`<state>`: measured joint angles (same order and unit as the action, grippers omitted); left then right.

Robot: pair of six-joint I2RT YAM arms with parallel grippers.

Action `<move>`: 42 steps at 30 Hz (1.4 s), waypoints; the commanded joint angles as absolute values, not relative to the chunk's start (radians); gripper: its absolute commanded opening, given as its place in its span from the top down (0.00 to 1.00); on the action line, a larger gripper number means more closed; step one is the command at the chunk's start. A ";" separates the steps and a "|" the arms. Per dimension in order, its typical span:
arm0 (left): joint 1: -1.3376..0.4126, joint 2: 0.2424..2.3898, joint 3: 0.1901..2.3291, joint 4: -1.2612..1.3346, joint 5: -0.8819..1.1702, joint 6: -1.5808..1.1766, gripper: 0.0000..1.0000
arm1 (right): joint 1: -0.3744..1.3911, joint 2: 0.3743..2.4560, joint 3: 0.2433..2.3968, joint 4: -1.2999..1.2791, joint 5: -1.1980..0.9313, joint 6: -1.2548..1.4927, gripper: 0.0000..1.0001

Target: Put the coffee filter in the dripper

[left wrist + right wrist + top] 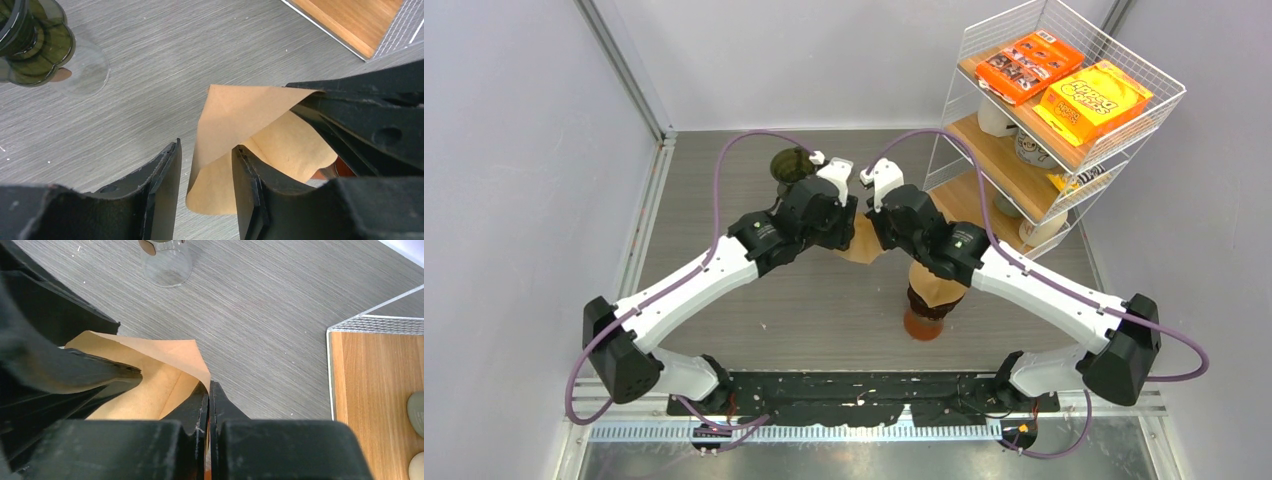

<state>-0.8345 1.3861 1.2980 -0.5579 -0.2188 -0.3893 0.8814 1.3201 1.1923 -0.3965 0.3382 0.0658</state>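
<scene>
We find the right tool [209, 390] clenched on the brown paper cone filter [240, 112], holding it aloft. The left tool [206, 150], released, straddles one flap, presumably for spreading; the dark-green dripper [30, 45] stands apart.

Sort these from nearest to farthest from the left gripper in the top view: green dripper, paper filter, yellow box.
1. The paper filter, right at the left gripper.
2. The green dripper, back left on the table.
3. The yellow box, top shelf, far right.

Brown coffee filter [240, 117] (half-opened) hangs well apart from dripper [31, 44].
</scene>
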 commanded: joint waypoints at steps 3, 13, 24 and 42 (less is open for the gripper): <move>-0.827 1.320 1.269 -0.542 -0.218 -0.400 0.53 | 0.880 1.260 1.229 -0.392 0.372 0.108 0.95; -0.827 1.297 1.262 -0.544 -0.231 -0.420 0.99 | 0.879 1.247 1.231 -0.387 0.361 0.138 0.95; -0.825 1.317 1.352 -0.590 -0.315 -0.437 1.00 | 0.879 1.191 1.184 -0.212 0.295 0.156 0.34; -0.464 1.470 1.727 -0.866 -0.164 -0.386 1.00 | 0.875 0.931 0.970 -0.151 0.604 0.183 0.05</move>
<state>-0.5327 1.4185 1.5951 -0.7540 -0.2604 -0.4335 0.8810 0.9211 0.9733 -0.1249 0.4870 0.1612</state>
